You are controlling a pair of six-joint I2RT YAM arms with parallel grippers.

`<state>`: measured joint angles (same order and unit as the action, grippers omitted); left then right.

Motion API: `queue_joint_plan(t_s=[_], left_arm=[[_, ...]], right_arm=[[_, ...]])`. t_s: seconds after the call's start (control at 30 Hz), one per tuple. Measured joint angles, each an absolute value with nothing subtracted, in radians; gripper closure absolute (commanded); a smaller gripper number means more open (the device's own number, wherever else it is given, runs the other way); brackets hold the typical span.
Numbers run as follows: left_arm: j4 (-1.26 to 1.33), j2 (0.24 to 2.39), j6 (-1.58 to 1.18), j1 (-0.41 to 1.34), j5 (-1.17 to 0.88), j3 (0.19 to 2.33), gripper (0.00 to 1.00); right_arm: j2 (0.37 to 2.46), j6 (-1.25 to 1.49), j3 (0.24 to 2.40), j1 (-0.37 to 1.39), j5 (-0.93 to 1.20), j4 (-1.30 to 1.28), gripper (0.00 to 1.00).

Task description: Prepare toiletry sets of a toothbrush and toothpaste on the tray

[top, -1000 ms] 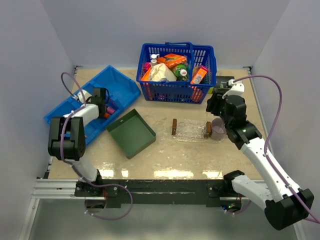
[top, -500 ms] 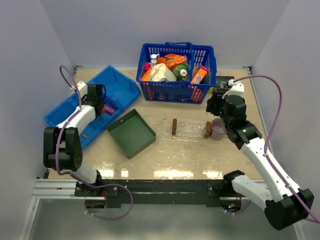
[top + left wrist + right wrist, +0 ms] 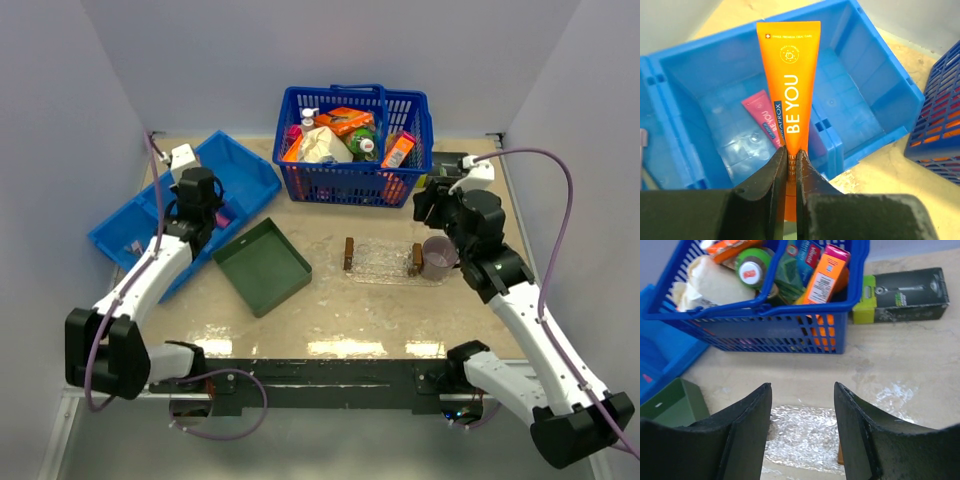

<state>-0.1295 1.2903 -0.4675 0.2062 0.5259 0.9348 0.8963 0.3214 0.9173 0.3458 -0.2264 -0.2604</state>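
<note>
My left gripper [image 3: 204,203] is shut on the orange toothpaste tube [image 3: 789,85] and holds it above the blue divided bin [image 3: 112,232]. In the left wrist view its fingers [image 3: 791,152] pinch the tube's lower end. The pink toothpaste tube [image 3: 763,117] lies in the bin below. The clear tray [image 3: 381,260] with brown wooden handles lies at the table's middle right and also shows in the right wrist view [image 3: 802,432]. My right gripper [image 3: 802,390] is open and empty, above the tray's far edge. I cannot make out a toothbrush for certain.
A blue basket [image 3: 355,145] full of groceries stands at the back. A dark green square tray [image 3: 262,266] lies between the bin and the clear tray. A purple mug [image 3: 437,258] stands at the clear tray's right end. A black box [image 3: 905,295] lies behind the right arm.
My left gripper has risen out of the blue bin with the orange tube and shifted a little toward the back. The right arm has barely moved.
</note>
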Motion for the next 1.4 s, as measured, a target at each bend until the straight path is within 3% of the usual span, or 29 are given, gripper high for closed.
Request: queue_joint_plan(t_s=[0.23, 0.43, 0.7, 0.93, 1.13, 1.4], left_arm=[[-0.069, 1.109, -0.333, 0.209, 0.420, 0.826, 1.00], [0.060, 0.962, -0.183, 0.258, 0.103, 0.738, 1.00], [0.162, 0.947, -0.062, 0.492, -0.100, 0.738, 1.00], [0.217, 0.987, -0.060, 0.572, -0.179, 0.709, 1.00], [0.218, 1.000, -0.060, 0.605, -0.187, 0.693, 1.00], [0.223, 1.000, -0.059, 0.610, -0.178, 0.689, 1.00]], right_arm=[[0.951, 0.320, 0.979, 0.380, -0.108, -0.241, 0.39], [1.074, 0.322, 1.071, 0.533, -0.070, -0.223, 0.38], [1.251, 0.418, 1.200, 0.577, 0.035, -0.197, 0.35], [1.359, 0.497, 1.295, 0.578, 0.133, -0.168, 0.33], [1.401, 0.575, 1.299, 0.578, 0.226, -0.107, 0.39], [1.445, 0.633, 1.299, 0.578, 0.316, -0.059, 0.58]])
